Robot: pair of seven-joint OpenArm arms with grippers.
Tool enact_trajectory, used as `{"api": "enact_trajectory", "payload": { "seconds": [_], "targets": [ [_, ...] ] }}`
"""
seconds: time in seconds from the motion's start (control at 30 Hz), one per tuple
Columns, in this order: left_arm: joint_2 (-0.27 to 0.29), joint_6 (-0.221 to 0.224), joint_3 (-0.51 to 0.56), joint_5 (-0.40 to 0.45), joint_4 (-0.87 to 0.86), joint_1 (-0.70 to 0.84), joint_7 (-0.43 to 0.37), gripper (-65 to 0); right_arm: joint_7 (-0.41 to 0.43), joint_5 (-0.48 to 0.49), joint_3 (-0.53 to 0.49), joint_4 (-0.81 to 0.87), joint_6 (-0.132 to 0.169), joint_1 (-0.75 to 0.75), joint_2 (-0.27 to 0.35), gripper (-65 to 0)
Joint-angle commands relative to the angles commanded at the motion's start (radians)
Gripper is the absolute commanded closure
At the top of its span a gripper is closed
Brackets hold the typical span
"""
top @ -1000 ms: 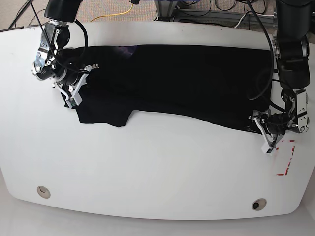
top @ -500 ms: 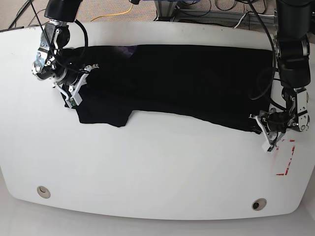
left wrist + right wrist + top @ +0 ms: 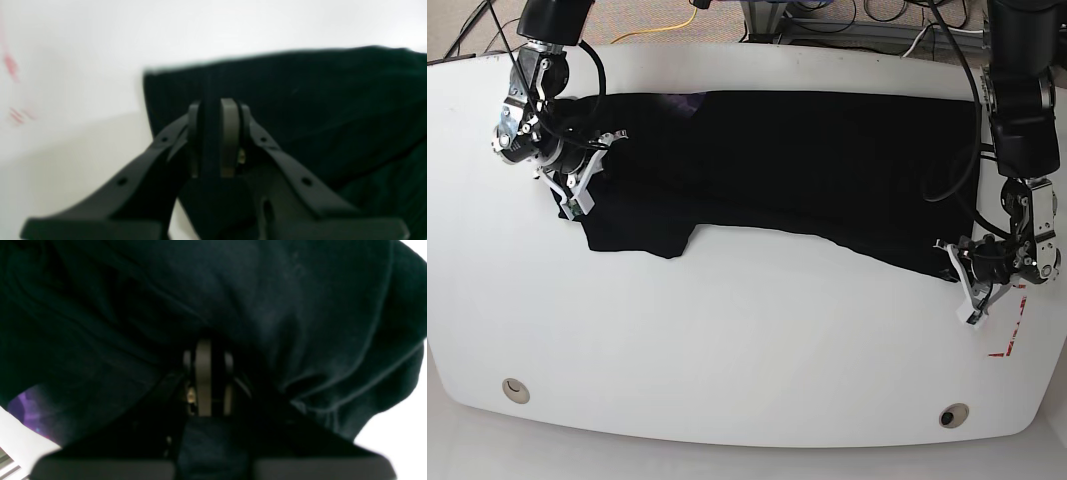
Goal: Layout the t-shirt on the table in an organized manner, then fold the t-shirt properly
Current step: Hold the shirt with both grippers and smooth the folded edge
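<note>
So both grippers are pinched onto cloth here. The left gripper [image 3: 217, 133] has its jaws together with a thin fold of the t-shirt [image 3: 787, 170] caught between them, right at a hem corner by the red tape mark [image 3: 1009, 335]. In the base view that's the left gripper [image 3: 972, 285] down at the shirt's lower edge on the picture's right. The right gripper [image 3: 206, 373] is closed on a bunched-up bit of fabric too, and its wrist view is almost all black cloth, with a little purple patch [image 3: 25, 405] peeking out (maybe the neck label, can't really tell). From the base camera the right gripper [image 3: 577, 185] sits at the sleeve end.

My guess on why: holding opposite ends lets the arms pull the shirt taut and flatten it before any folding.

The shirt lies stretched across the far half of the table [image 3: 747, 340], wrinkled, one flap hanging lower near the right gripper. No containers anywhere, just two small holes [image 3: 515, 389] in the tabletop.
</note>
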Motion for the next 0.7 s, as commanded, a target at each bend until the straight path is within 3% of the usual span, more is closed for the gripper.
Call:
{"api": "enact_trajectory", "payload": {
  "seconds": [0.13, 0.27, 0.4, 0.47, 0.5, 0.7],
  "targets": [
    [0.002, 0.0, -0.044, 0.002, 0.132, 0.068, 0.066, -7.1, 0.0, 0.0, 0.0, 0.0, 0.0, 0.002, 0.0, -4.6],
    [0.0, 0.0, -0.066, 0.003, 0.193, 0.117, 0.081, -8.1, 0.0, 0.0, 0.0, 0.0, 0.0, 0.002, 0.0, -4.6],
    [0.0, 0.0, -0.133, 0.008, 0.19, 0.137, 0.08, -20.7, 0.0, -0.009, 0.0, 0.0, 0.0, 0.002, -0.025, -4.6],
    [0.002, 0.0, -0.167, 0.008, 0.19, 0.133, 0.08, -34.7, 0.002, -0.009, -0.003, 0.0, 0.0, 0.002, -0.031, -4.6],
    [0.002, 0.0, -0.169, 0.008, 0.19, 0.13, 0.078, -37.6, 0.002, -0.009, -0.003, 0.0, 0.0, 0.002, -0.031, -4.6],
    [0.002, 0.0, -0.164, 0.008, 0.089, 0.066, 0.029, -40.0, 0.006, -0.009, -0.005, 0.0, 0.0, 0.0, -0.034, -4.6]
  ]
}}
